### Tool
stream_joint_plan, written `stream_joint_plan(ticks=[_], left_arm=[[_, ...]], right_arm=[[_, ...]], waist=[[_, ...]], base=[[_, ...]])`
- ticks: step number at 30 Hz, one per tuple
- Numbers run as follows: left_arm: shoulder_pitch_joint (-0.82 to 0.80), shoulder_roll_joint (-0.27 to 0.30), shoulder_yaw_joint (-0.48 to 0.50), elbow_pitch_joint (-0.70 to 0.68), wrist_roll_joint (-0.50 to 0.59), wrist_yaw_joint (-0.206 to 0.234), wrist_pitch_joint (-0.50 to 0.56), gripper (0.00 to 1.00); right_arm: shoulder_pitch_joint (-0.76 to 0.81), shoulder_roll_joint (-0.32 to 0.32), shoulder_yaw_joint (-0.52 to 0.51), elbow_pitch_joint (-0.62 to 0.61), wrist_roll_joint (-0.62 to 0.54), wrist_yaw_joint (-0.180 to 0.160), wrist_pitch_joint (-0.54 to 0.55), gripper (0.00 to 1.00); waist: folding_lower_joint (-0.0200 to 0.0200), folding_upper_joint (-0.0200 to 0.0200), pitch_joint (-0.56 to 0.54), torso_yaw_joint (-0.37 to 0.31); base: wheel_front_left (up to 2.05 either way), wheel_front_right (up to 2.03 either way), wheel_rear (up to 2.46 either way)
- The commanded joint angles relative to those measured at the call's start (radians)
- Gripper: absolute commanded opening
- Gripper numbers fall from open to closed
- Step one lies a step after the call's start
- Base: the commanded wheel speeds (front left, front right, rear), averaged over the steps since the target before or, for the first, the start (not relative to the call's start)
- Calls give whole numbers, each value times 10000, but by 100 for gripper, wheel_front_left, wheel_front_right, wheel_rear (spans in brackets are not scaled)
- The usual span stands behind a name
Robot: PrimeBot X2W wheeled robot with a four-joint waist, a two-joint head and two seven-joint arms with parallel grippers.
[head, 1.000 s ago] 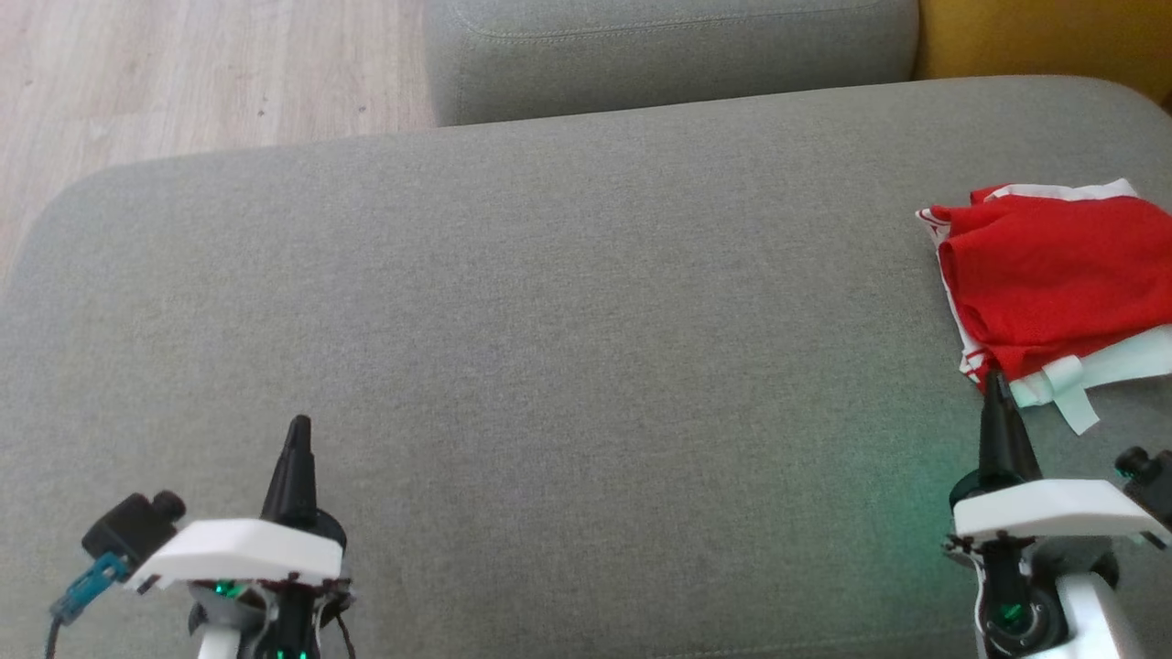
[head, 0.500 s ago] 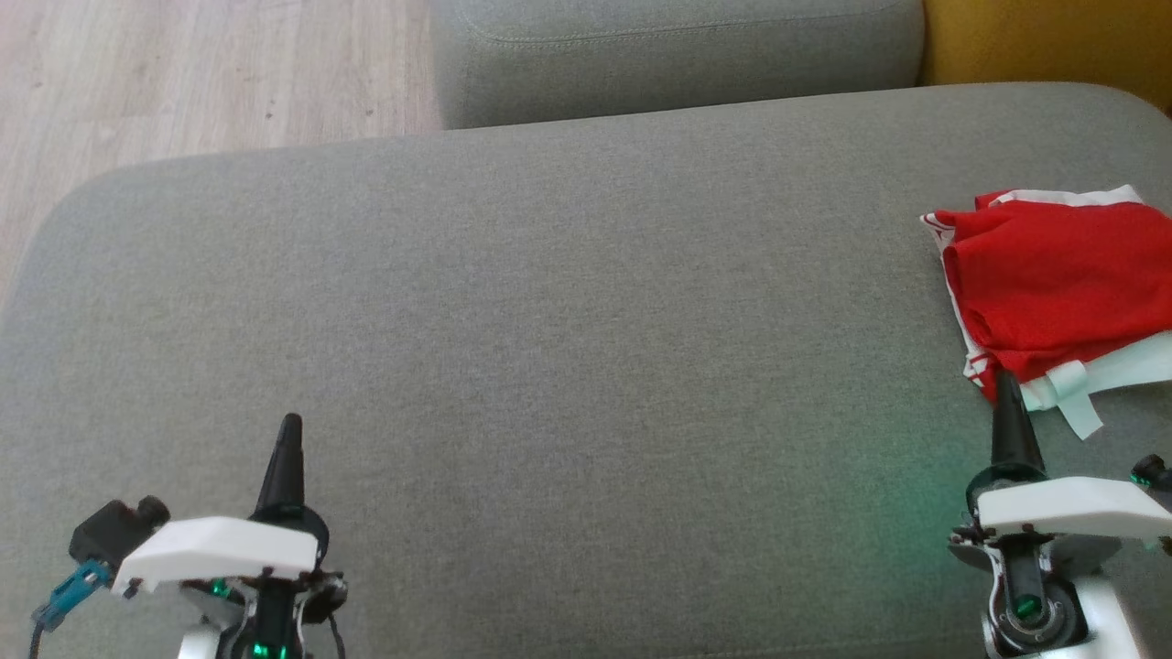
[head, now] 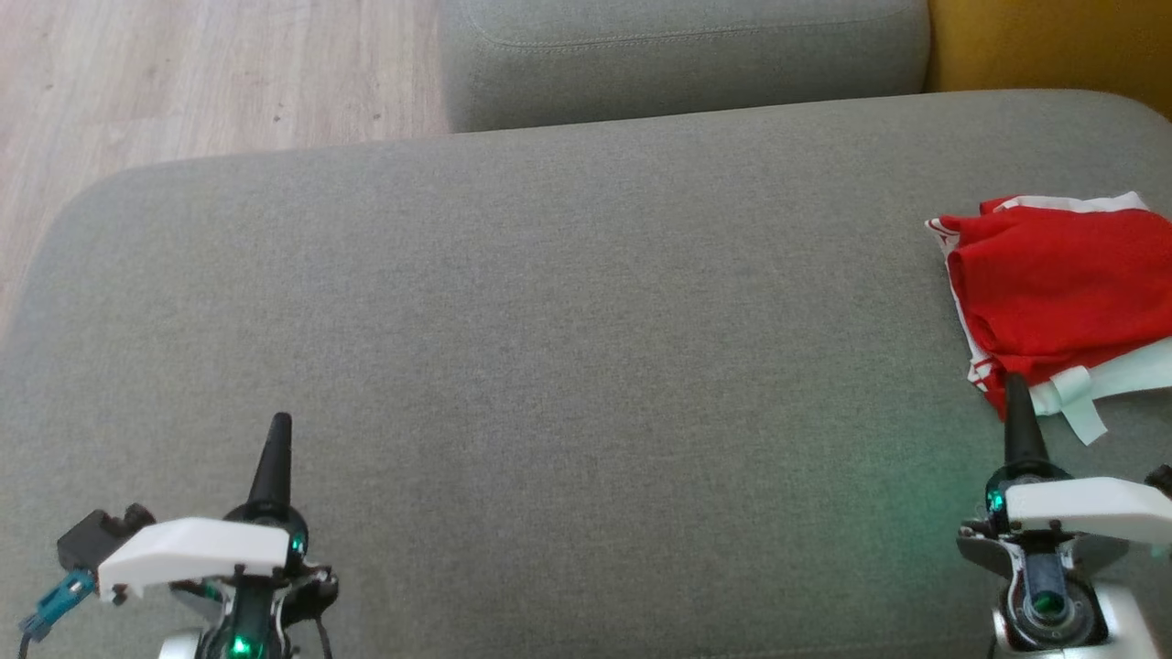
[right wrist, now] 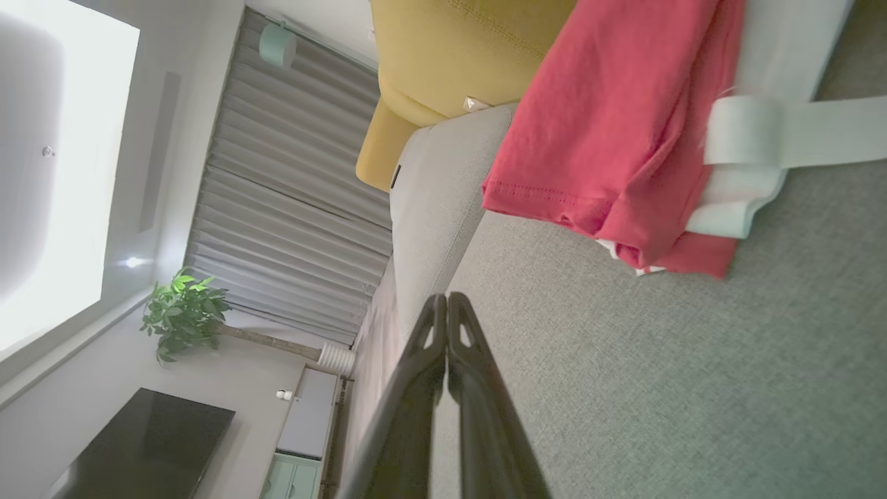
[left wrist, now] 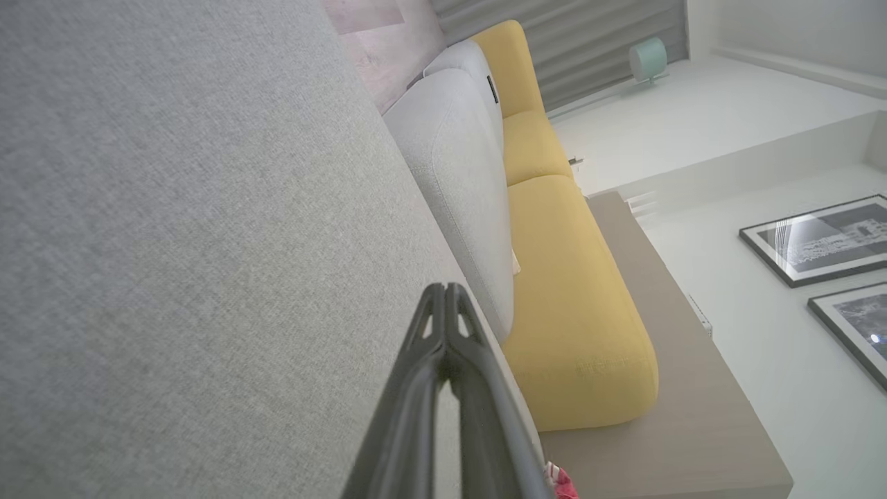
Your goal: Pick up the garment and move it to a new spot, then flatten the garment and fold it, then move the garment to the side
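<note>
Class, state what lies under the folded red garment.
The red garment rests on the grey cushion. White fabric pokes out beneath its near edge; whatever else lies underneath is covered.

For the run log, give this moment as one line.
garment: folded on sofa | left gripper: shut, empty | right gripper: shut, empty

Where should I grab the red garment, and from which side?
Probably its near left corner, where the folded red layers of the garment bunch thick on the cushion. Come from the near side with the right gripper, now shut just short of it, opened first.
</note>
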Motion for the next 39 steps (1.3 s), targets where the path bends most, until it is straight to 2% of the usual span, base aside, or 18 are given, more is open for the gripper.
stream_joint_plan(ticks=[1,39], left_arm=[[-586,150,377,-278,-330,-142,86,0],[-766,168,1160,-147,-4003,-591,1156,0]], right_arm=[[-268,-45,100,-418,408,-7,103,0],[-210,-56,-219,-685,4718,-9,1128,0]], waist=[[0,0,-9,12],[0,0,-168,216]], base=[[0,0,0],[0,0,0]])
